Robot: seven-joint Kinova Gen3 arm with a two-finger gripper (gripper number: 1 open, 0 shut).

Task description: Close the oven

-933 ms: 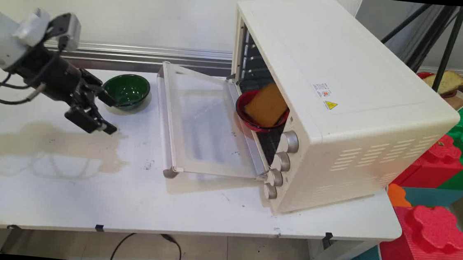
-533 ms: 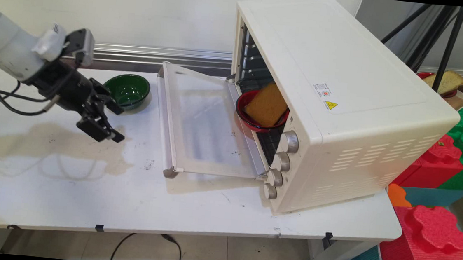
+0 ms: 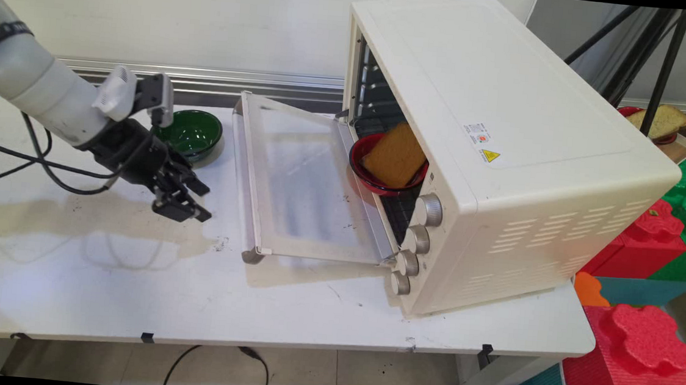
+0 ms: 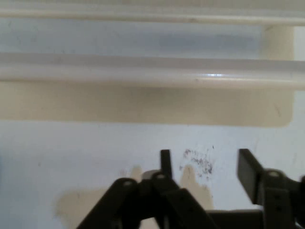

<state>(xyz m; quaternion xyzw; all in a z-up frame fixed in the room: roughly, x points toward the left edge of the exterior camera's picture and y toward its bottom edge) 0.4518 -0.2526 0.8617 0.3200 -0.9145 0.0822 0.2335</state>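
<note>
Fingers (image 3: 200, 201) parted over scuffed white table (image 3: 127, 286), oven door (image 3: 301, 183) beside, pale wall (image 3: 179, 14) behind

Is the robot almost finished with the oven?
The oven door already lies open, and a red bowl with a slice of bread sits inside. The gripper holds nothing; its jaws are open above the table, beside the door's handle. The green bowl remains outside.
</note>
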